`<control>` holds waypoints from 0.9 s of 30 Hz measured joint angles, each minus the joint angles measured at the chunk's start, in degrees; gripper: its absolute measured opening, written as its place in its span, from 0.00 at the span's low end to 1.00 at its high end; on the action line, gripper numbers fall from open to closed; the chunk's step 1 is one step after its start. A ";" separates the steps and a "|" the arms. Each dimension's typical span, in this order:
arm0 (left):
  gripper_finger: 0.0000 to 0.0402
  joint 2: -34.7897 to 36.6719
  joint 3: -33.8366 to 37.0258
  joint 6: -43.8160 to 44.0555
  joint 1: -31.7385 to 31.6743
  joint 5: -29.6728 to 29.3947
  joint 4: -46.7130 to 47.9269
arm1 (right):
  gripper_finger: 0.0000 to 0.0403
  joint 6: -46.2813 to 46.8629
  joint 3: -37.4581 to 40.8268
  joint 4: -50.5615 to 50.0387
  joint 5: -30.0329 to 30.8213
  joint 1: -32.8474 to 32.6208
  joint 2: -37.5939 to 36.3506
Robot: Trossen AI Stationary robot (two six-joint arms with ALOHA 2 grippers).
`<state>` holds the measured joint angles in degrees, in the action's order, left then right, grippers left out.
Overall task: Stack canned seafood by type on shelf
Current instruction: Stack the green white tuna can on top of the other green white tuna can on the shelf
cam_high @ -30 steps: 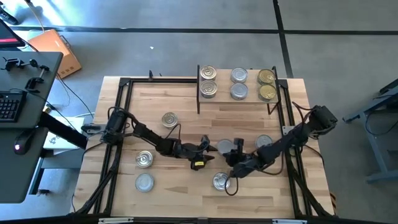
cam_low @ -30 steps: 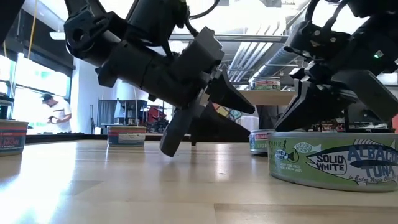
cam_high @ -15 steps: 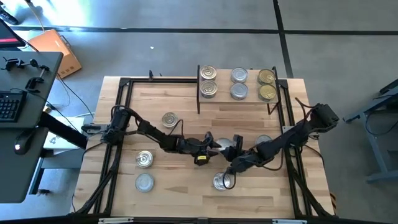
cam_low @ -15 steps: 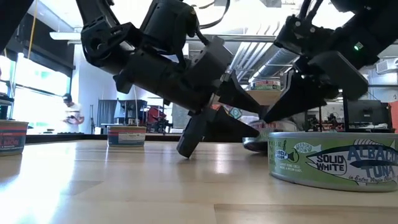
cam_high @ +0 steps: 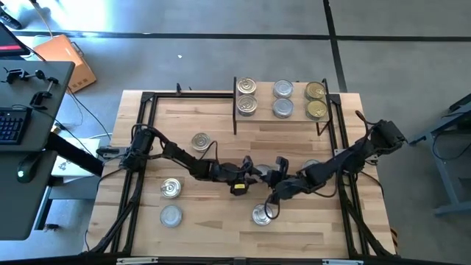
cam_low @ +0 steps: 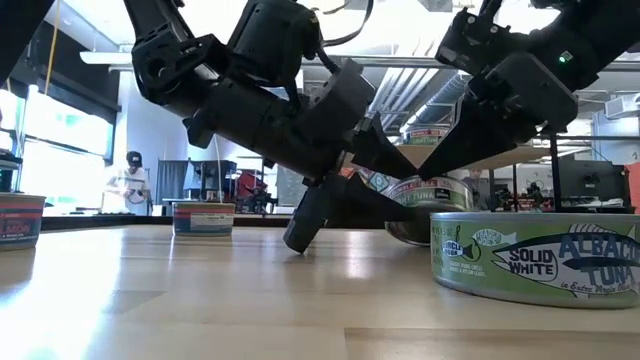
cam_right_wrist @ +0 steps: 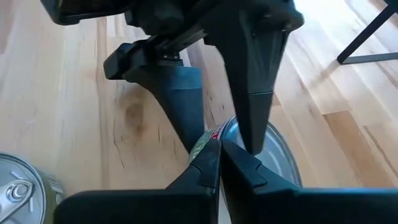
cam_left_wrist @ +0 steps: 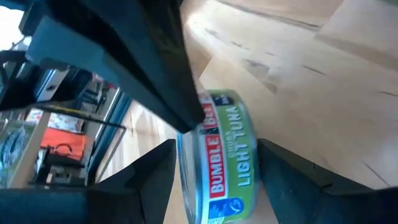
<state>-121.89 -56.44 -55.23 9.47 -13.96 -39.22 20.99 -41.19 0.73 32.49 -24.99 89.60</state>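
Near the front edge of the table (cam_high: 213,228), a flat green tin marked "Solid White Albacore Tuna" (cam_low: 535,262) sits closest to the low camera. In the top view it is the front tin (cam_high: 261,215), with a shiny silver lid. Just behind it, both arms meet at one tin in the middle of the table. This middle tin (cam_left_wrist: 221,155) is green, reads "Bumble" and "Light Tuna", and is tipped up off the wood (cam_low: 420,192). The left end effector (cam_high: 246,174) has its fingers spread on both sides of this tin. The right end effector (cam_high: 278,175) touches the same tin, but I cannot tell if it is pinching. Three more tins lie left of the middle tin: (cam_high: 171,188), (cam_high: 171,216) and (cam_high: 199,141). Far behind, the shelf (cam_high: 282,118) holds six tins in three pairs: two on the left (cam_high: 246,96), two silver ones (cam_high: 282,99), two gold ones (cam_high: 316,100).
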 joint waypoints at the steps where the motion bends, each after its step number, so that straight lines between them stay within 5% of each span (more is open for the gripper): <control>1: 0.53 0.00 0.03 0.45 -0.02 -0.10 0.01 | 0.00 0.00 0.00 0.09 -0.16 0.00 0.00; 12: 0.29 -0.04 0.08 8.55 -0.11 -0.19 1.68 | 0.00 -0.49 0.00 0.24 -0.55 -0.07 -0.02; 20: 0.29 -0.15 0.08 12.65 1.13 -1.32 1.13 | 0.02 -6.54 -0.11 1.09 -1.74 -1.14 -3.00; 27: 0.29 -0.15 0.08 14.65 1.75 -2.28 1.11 | 0.24 -8.50 -0.09 0.33 -8.28 -1.91 -5.31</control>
<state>-122.04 -56.36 -40.58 11.22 -16.25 -38.12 12.50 -41.28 1.06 24.21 -26.90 84.29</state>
